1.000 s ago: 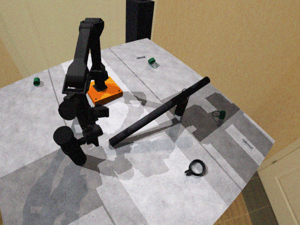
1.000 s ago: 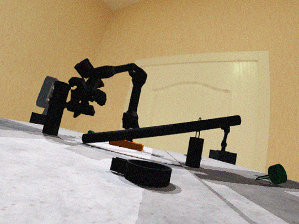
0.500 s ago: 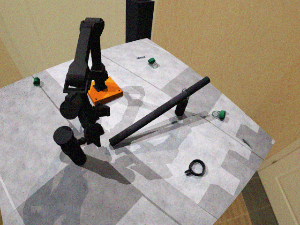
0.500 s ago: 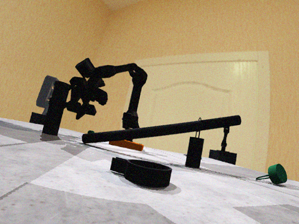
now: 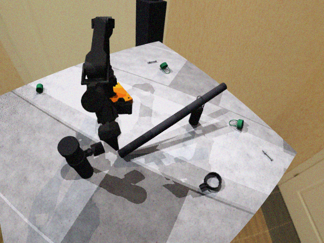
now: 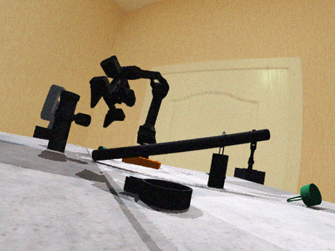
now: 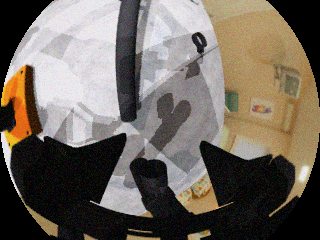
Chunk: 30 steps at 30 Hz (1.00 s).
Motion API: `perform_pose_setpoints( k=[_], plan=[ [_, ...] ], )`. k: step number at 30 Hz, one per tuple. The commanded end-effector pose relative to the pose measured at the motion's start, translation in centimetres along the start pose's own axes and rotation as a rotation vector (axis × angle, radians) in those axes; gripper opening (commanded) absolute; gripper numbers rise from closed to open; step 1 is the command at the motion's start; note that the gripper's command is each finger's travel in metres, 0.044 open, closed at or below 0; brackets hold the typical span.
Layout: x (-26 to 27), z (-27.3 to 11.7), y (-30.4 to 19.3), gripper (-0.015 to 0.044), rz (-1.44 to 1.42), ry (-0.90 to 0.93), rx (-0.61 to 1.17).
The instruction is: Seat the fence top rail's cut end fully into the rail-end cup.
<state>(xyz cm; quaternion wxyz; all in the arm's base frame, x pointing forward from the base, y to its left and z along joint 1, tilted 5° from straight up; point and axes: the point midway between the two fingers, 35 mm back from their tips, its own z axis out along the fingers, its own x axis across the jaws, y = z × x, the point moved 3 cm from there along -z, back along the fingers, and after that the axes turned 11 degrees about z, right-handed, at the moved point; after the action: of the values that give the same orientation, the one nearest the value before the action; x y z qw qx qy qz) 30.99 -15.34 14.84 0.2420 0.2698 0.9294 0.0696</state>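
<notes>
The black rail (image 5: pixel 167 124) (image 6: pixel 158 148) (image 7: pixel 127 60) slants through the wire loop on the short post (image 5: pixel 195 116) (image 6: pixel 217 171). Its near end lies low, at about table level, below and apart from the rail-end cup (image 5: pixel 97 148) (image 6: pixel 83 119). The cup hangs on the brace band high on the big post (image 5: pixel 85 168) (image 6: pixel 59 136), under the post cap (image 5: pixel 68 146) (image 6: pixel 70 94), and faces the rail side. My gripper (image 6: pixel 99 116) (image 7: pixel 164 142) is open and empty, above the cup and the rail's near end, not touching the rail. In the top view the arm hides part of the fingers.
A loose ring clamp (image 5: pixel 220 180) (image 6: pixel 165 198) lies front right. Green caps (image 5: pixel 240 123) (image 5: pixel 164 65) (image 5: pixel 39 87) and small bolts (image 5: pixel 267 155) (image 5: pixel 152 62) lie on the table (image 5: pixel 130 225) (image 6: pixel 51 217). The orange base (image 5: pixel 122 94) (image 6: pixel 141 161) (image 7: pixel 20 102) is by the arm.
</notes>
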Motion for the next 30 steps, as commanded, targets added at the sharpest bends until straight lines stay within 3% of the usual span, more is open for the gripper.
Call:
perform_pose_setpoints(
  k=[1, 15, 30],
  plan=[
    [-0.4, -1.6, 2.4, 0.0440, 0.233, -0.012, -0.004],
    [1.5, -8.3, 10.6, 0.0440, 1.321, 0.005, -0.020],
    [1.6, -8.1, 10.8, 0.0440, 1.285, 0.015, -0.006]
  ],
)
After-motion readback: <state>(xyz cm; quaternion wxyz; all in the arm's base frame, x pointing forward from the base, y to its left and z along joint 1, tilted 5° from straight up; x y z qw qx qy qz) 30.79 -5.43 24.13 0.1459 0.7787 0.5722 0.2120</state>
